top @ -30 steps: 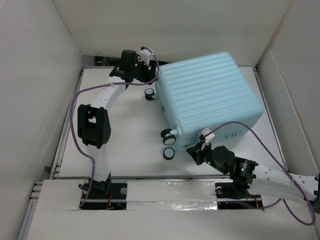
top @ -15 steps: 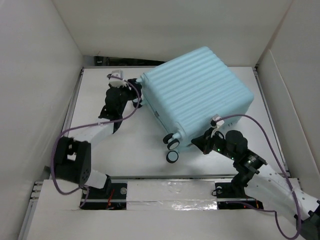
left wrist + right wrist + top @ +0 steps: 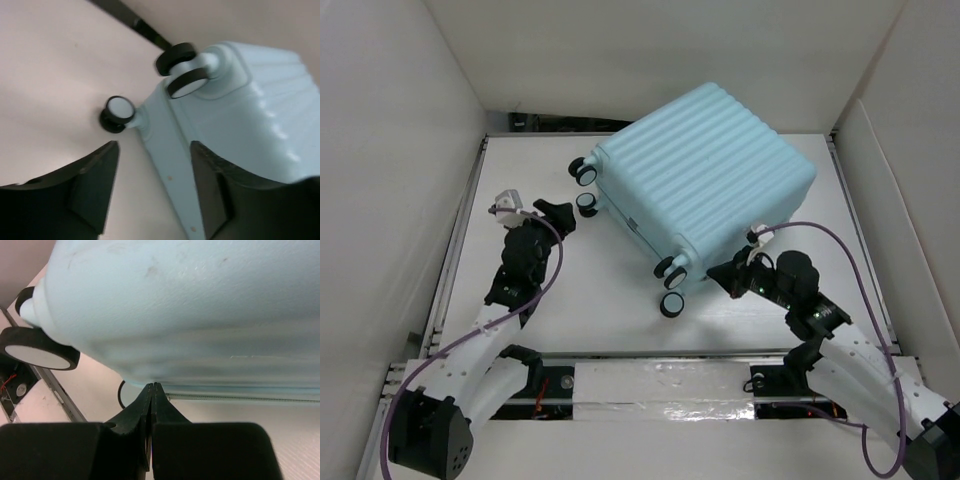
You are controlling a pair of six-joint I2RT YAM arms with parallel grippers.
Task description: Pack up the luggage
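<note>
Luggage: closed, just ahead of both grippers.
Left gripper: open, empty, wheels ahead.
Right gripper: closed, tip at luggage edge.
Risk: pushing may slide it, not open it.

Luggage blocks worktop far-right, caster wheels jutting left, bare strip between them and left gripper, bare ground near-centre, right gripper tip right at shell, side walls closing both flanks
</note>
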